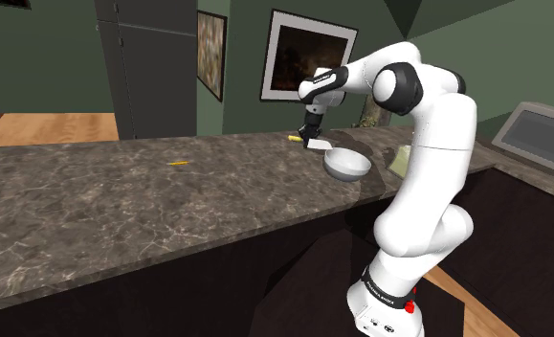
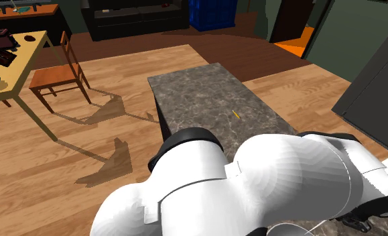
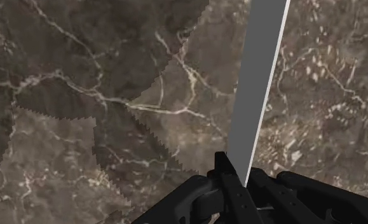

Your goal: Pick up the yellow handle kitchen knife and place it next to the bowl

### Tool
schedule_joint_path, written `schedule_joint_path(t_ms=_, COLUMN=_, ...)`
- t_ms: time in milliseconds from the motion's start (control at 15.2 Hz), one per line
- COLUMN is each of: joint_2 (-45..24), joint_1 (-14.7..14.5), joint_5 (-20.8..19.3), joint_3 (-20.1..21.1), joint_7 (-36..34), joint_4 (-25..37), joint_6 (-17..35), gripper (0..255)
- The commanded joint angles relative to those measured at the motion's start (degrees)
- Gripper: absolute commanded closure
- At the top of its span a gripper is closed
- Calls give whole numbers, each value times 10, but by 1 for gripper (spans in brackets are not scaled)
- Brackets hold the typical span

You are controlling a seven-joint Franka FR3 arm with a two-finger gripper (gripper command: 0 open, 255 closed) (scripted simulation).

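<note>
Both of my fingers are clamped on the knife, its grey blade running out from between them over the marbled desk. In the shoulder view I hold it right of centre, yellow handle showing, low over the desk and just beside the grey bowl; a small yellow sliver lies well apart, left of centre.

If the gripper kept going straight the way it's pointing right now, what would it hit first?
The gripper, shut on the knife, points down at the marble countertop, so it would likely meet that first; the gap is hard to judge.
</note>
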State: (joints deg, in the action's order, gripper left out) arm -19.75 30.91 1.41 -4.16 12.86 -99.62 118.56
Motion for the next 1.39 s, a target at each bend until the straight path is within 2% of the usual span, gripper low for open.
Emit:
schedule_joint_path(t_ms=0, joint_2=-3, joint_1=0, joint_5=0, joint_3=0, joint_7=0, joint_4=-2, joint_6=2, gripper=255)
schedule_joint_path(t_ms=330, joint_2=-3, joint_1=0, joint_5=0, joint_3=0, joint_7=0, joint_4=-2, joint_6=2, gripper=255)
schedule_joint_path(t_ms=396, joint_2=-3, joint_1=0, joint_5=0, joint_3=0, joint_7=0, joint_4=-3, joint_6=2, gripper=0)
schedule_joint_path(t_ms=726, joint_2=-3, joint_1=0, joint_5=0, joint_3=0, joint_7=0, joint_4=-2, joint_6=2, gripper=0)
schedule_joint_path(t_ms=990, joint_2=18, joint_1=0, joint_5=-2, joint_3=-1, joint_7=-1, joint_4=41, joint_6=-63, gripper=0)
schedule_joint_path(t_ms=1320, joint_2=18, joint_1=0, joint_5=-2, joint_3=-1, joint_7=-1, joint_4=41, joint_6=-63, gripper=0)
